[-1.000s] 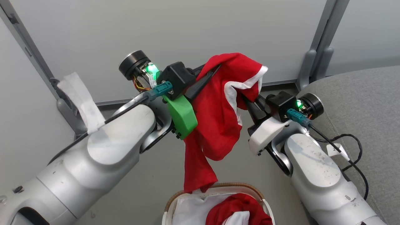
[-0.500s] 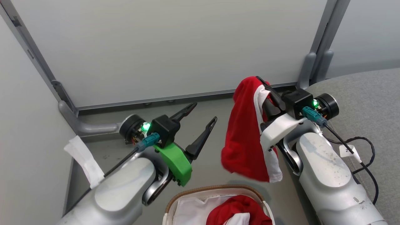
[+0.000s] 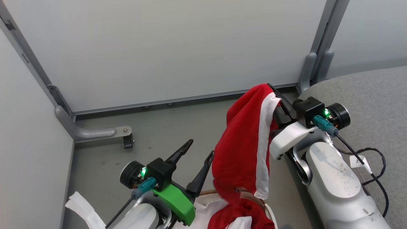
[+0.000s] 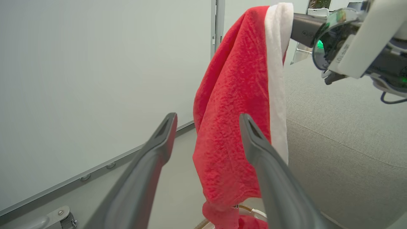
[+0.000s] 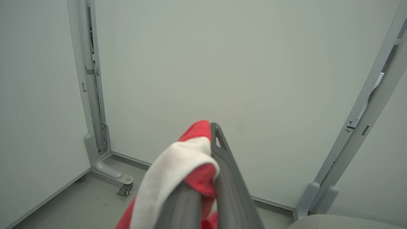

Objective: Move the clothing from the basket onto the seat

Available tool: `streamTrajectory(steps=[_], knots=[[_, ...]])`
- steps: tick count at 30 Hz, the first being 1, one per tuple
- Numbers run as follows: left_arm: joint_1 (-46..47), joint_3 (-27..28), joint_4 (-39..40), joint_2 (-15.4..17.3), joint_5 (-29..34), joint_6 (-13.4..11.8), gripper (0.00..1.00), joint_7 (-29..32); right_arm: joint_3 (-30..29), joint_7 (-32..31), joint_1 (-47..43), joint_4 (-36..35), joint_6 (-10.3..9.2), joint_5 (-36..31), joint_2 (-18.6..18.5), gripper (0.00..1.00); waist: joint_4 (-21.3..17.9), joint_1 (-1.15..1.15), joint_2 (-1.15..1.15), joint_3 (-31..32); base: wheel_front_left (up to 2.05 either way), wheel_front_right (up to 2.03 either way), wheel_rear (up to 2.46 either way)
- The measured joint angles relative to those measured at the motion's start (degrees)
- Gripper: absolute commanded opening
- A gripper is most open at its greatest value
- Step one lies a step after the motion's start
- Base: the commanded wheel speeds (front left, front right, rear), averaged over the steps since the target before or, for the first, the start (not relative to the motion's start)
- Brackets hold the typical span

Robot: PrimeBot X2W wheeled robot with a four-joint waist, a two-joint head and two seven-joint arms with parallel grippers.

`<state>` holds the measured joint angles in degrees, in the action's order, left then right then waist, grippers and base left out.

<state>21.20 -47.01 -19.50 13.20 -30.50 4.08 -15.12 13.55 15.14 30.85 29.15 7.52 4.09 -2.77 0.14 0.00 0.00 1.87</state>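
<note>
Far right in the head view, large grey woven-fabric sofa; beside it, long red fleecy garment with white band, tail reaching down to the oval white basket with brown woven rim, more red-and-white clothing heaped inside. Close up from the right wrist, half hidden from the head: right gripper pressed together, pinching the garment's top edge. Lower left, left gripper spread wide, empty, near the hanging cloth.

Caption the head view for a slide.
Right gripper holds a red garment dangling over the basket beside the grey seat; left gripper open.
</note>
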Motion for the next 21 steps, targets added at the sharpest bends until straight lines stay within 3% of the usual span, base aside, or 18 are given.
streamTrajectory(steps=[12,21], knots=[[-4.5,6.2,0.2,-3.8,6.0,2.5,1.00,0.0,-0.5,0.0,-0.9,-0.2,0.01,-0.3,0.0,0.00,-1.1,0.00,0.00,0.2,0.00,0.00,0.00],[-7.1,8.5,0.9,-5.5,9.6,3.0,1.00,0.0,-2.0,0.0,0.8,-0.4,0.01,-4.5,-0.4,0.00,-7.4,0.00,0.00,-0.2,0.00,0.00,0.00]])
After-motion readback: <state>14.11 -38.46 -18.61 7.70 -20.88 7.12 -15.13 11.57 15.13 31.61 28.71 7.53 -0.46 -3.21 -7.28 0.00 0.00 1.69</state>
